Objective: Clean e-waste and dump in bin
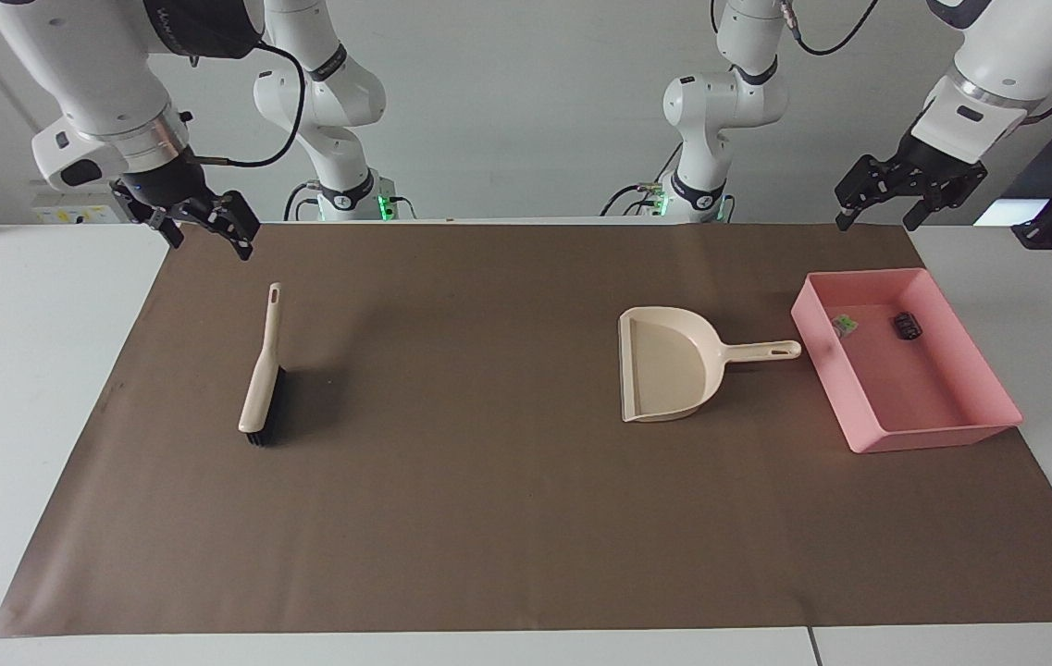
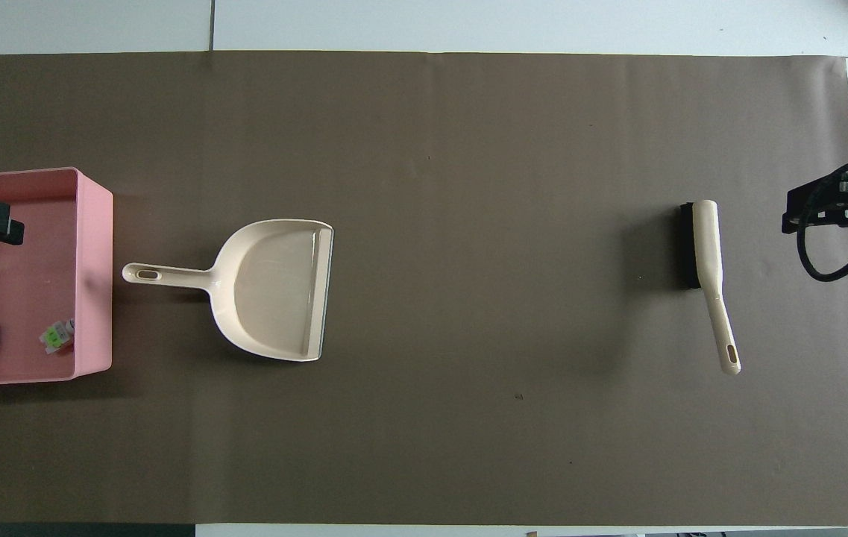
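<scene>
Now the e-waste lies in my pink bin at the right of the facing frame, a white-and-green part beside a black one. That bin's long axis runs from upper left to lower right. My left gripper hangs raised above its upper end, fingers apart and empty. My right gripper, also spread and empty, waits at upper left above the brush.
</scene>
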`<state>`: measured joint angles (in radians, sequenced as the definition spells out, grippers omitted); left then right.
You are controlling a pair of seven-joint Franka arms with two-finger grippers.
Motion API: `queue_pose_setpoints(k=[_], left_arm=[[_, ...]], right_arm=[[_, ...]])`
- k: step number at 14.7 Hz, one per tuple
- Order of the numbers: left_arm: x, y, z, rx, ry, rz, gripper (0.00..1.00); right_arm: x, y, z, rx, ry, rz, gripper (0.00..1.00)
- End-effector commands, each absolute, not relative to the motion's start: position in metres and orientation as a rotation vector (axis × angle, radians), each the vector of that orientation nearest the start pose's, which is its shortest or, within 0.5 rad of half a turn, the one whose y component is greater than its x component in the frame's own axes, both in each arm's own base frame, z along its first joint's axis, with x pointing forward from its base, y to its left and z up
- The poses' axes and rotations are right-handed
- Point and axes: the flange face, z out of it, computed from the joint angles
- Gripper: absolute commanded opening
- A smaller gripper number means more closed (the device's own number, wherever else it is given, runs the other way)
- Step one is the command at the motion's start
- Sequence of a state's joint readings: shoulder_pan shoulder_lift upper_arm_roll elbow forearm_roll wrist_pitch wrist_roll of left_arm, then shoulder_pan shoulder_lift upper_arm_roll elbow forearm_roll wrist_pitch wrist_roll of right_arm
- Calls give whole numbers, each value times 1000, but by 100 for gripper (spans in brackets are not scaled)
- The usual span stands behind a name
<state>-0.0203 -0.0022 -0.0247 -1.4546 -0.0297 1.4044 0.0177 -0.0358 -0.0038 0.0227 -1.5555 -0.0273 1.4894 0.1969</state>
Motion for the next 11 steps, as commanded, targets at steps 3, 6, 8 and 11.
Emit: queue_pose_setpoints(k=[3,6,8,11], left_arm=[[523,-26,659,-3147,84,92,98],[522,-27,656,-3147,82,102,99],[522,-27,655,-3147,65,102,99],[518,-26,652,-3147,62,95,99]], right_arm=[[547,-12,630,-3127,381,40,99],[548,-13,628,-3106,371,26,99],[548,-11,628,-3123,344,31,99],[549,-13,629,-3132,234,10,99]])
